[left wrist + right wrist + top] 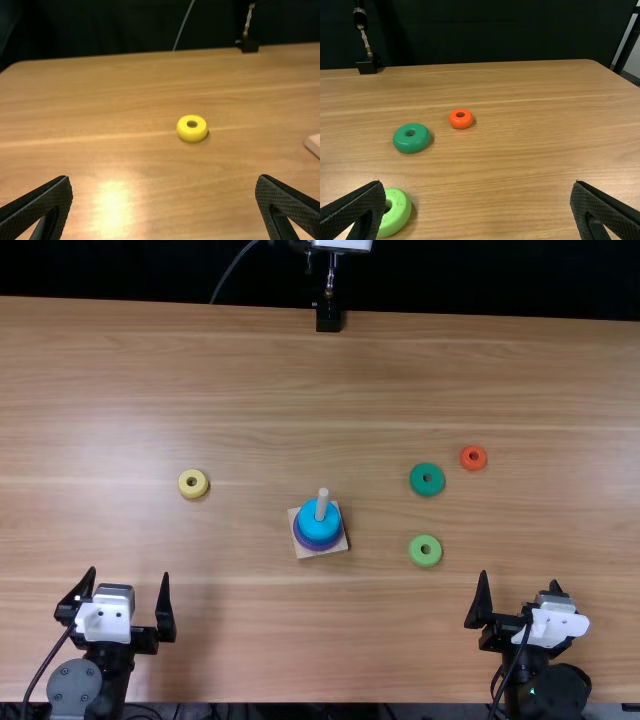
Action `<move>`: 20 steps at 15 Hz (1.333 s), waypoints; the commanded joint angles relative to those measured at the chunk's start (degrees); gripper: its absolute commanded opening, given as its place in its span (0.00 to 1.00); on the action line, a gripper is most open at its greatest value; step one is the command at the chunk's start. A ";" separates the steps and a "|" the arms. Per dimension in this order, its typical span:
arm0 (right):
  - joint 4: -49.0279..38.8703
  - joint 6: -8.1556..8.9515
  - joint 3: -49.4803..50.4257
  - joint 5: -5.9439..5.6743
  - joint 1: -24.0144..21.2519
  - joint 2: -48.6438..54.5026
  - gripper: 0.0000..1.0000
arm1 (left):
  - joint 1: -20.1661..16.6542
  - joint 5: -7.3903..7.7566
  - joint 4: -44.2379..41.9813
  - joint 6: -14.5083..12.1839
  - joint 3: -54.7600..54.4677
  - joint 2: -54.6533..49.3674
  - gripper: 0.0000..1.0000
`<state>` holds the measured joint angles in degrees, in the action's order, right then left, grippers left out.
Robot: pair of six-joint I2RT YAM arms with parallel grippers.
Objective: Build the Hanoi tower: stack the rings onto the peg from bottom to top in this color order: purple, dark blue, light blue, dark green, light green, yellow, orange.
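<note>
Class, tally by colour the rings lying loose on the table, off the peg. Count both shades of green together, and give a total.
Green: 2, the dark green ring and the light green ring
Yellow: 1, the yellow ring
Orange: 1, the orange ring
Total: 4

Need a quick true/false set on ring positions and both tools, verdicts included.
1. The light blue ring sits above the purple ring on the peg. True.
2. The yellow ring is on the peg. False: it lies on the table.
3. The left tool is open. True.
4. The right tool grips the orange ring. False: it's open, ring on the table.
5. The dark green ring touches the orange one. False: they're apart.
</note>
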<state>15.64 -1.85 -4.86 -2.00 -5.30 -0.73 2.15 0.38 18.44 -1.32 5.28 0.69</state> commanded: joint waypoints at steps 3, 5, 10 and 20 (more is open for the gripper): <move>3.83 -0.26 4.07 -0.53 -0.41 0.73 1.00 | -0.40 -0.07 7.30 -0.89 -5.28 -0.69 1.00; 3.72 -0.26 4.07 -0.53 -0.41 0.73 1.00 | -0.40 0.04 7.30 -0.89 -5.28 -0.69 1.00; 3.83 -0.26 4.07 -0.53 -0.41 0.73 1.00 | -0.40 0.04 7.30 -0.89 -5.28 -0.69 1.00; 3.83 -0.37 3.98 -0.53 -0.41 0.73 1.00 | -0.40 0.04 7.30 -0.89 -5.28 -0.69 1.00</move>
<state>15.68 -2.04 -4.86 -2.00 -5.30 -0.73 2.13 0.38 21.12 -1.45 5.96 0.67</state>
